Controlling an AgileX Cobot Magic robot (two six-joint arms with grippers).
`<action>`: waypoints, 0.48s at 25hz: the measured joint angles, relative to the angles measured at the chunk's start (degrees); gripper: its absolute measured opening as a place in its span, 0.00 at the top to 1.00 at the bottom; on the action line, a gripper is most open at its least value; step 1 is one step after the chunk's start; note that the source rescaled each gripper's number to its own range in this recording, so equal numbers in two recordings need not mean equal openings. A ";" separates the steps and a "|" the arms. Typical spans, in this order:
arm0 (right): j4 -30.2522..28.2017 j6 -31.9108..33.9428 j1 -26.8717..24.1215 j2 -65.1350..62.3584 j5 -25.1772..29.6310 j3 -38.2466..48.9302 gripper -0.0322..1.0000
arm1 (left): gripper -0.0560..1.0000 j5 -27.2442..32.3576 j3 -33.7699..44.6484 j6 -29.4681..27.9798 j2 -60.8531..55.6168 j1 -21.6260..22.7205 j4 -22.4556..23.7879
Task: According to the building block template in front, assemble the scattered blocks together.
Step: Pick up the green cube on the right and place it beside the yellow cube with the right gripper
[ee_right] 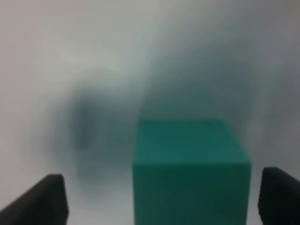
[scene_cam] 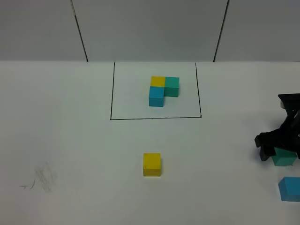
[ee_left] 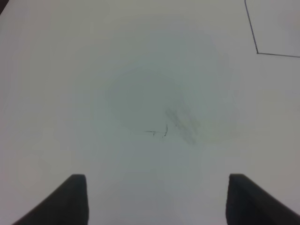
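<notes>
Sky-blue loose cube (scene_cam: 290, 188): one, nearest the high camera; it lay near the right claw (scene_cam: 280, 151), on its camera side, and apart from it.
Teal-green loose cube (ee_right: 190, 173): one, resting on the table (scene_cam: 70, 140) between the right claw's two fingers and half hidden under it from above.
Right claw: jaws stood apart astride the teal-green loose cube. A clear gap showed beside one finger; the other finger sat just beside the cube, and contact could not be told.
Yellow loose cube (scene_cam: 152, 164): one, alone, well apart from the right claw and toward the middle of the table.
Template (scene_cam: 162, 90): one L of three joined cubes, one yellow, one teal-green and one sky-blue. It sat inside one black frame (scene_cam: 111, 93), well apart from both claws and beyond the yellow loose cube.
Left claw (ee_left: 157, 201): jaws stood apart with nothing between them, above bare table, with one pencil smudge (ee_left: 180, 124) just ahead of the fingers.
Count: three loose cubes, three template cubes.
</notes>
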 joint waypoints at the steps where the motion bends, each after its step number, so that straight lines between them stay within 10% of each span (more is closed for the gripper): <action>1: -0.01 0.00 0.00 0.26 -0.42 0.00 0.31 | 0.59 0.00 0.00 0.00 0.00 0.00 0.00; 5: -0.01 0.00 0.00 0.45 -1.64 0.00 0.54 | 0.59 0.00 0.00 0.00 0.00 0.00 0.00; 8: -0.01 0.08 0.00 0.45 -1.56 0.00 0.97 | 0.59 0.00 0.00 0.00 0.00 0.00 0.00; 12: -1.48 -0.47 0.00 0.45 -0.69 -0.06 0.95 | 0.59 0.00 0.00 0.00 0.00 0.00 0.00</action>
